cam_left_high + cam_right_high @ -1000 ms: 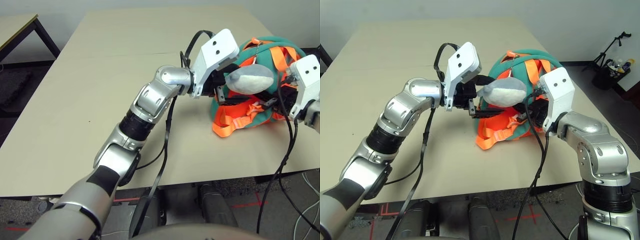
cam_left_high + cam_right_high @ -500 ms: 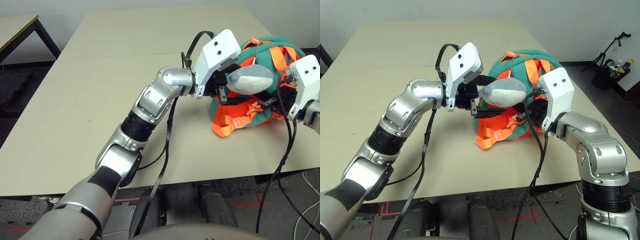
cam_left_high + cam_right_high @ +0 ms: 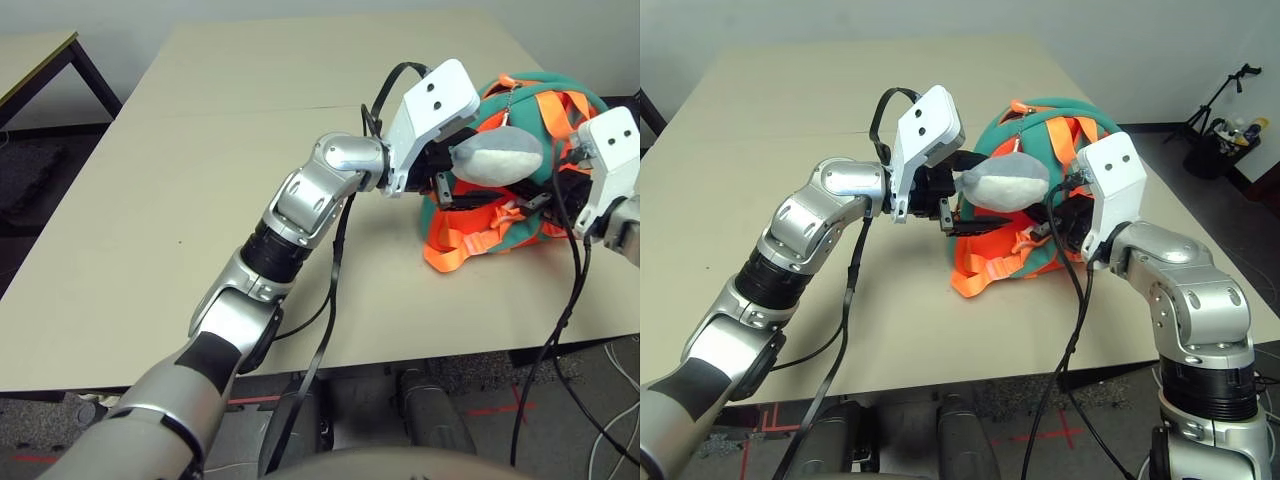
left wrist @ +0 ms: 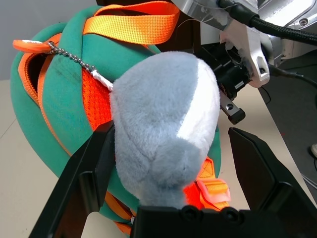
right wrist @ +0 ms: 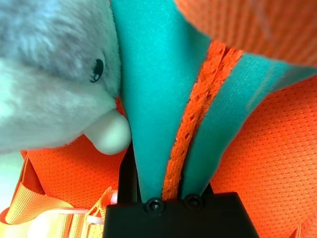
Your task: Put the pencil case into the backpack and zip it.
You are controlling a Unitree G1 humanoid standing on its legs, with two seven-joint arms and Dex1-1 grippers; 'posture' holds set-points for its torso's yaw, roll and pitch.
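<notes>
The teal and orange backpack [image 3: 1002, 138] lies on the right part of the table, straps facing me. Its grey-and-white plush shark [image 4: 163, 134] hangs on a chain in front of it. My left gripper [image 4: 172, 131] is open, with one black finger on each side of the shark. From the right, my right gripper [image 3: 1052, 222] is shut on a fold of the backpack's teal fabric [image 5: 148, 99], which has an orange zipper tape [image 5: 198, 114] along it. The pencil case is out of view.
The beige table [image 3: 200, 200] stretches bare to the left and behind the backpack. Black cables [image 3: 1075, 330] hang from both wrists over the front edge. A second table [image 3: 30, 50] stands far left. A tripod and bag [image 3: 1225, 135] sit on the floor at right.
Almost nothing. My right gripper and the backpack's near side have shifted very slightly. The left gripper stays open around the shark.
</notes>
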